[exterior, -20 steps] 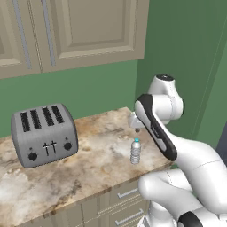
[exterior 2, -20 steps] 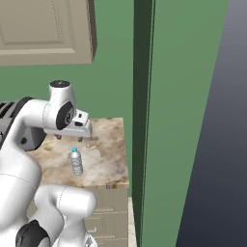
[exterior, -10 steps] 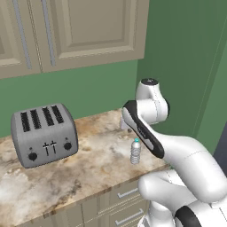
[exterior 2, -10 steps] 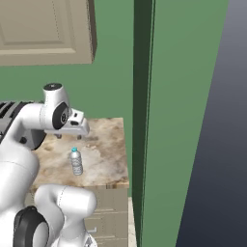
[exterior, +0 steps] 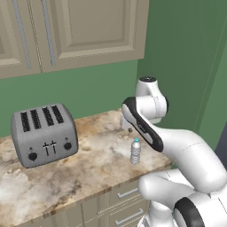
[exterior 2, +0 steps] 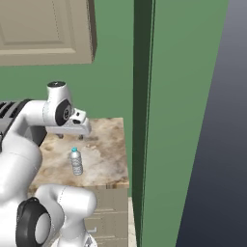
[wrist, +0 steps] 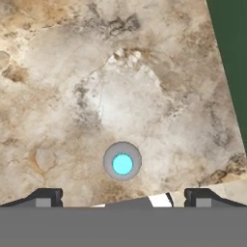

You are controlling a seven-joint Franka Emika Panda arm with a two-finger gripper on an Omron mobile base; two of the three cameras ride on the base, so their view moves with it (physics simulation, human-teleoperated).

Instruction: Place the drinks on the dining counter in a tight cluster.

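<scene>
**Robot arm lines up over water bottle on toaster counter**

The white arm's two-finger gripper (wrist: pixel 122 197) hangs above the small clear water bottle with a blue cap (wrist: pixel 122 164), its dark fingertips (wrist: pixel 44 198) spread as wide as they go and holding nothing. Seen from the hand camera, the bottle's cap sits almost midway between the tips, slightly ahead of them.

The bottle (exterior: pixel 135 151) stands upright near the front edge of the beige marbled stone counter (exterior: pixel 88 168), well apart from the silver four-slot toaster (exterior: pixel 43 135) to its left. From the right base camera, the gripper (exterior 2: pixel 70 136) hovers behind and above the bottle (exterior 2: pixel 76 161), not touching it.

Over the last second the arm has swung: its upper joint has moved from right of the bottle to nearly behind it, and the hand has drawn closer above the counter. The bottle itself has not moved, and the fingers have stayed fully apart.

That shift suggests the approach is nearly done; a descent and a grasp likely come next. The bottle is not yet on the dining counter, so the task appears at an early stage.
</scene>
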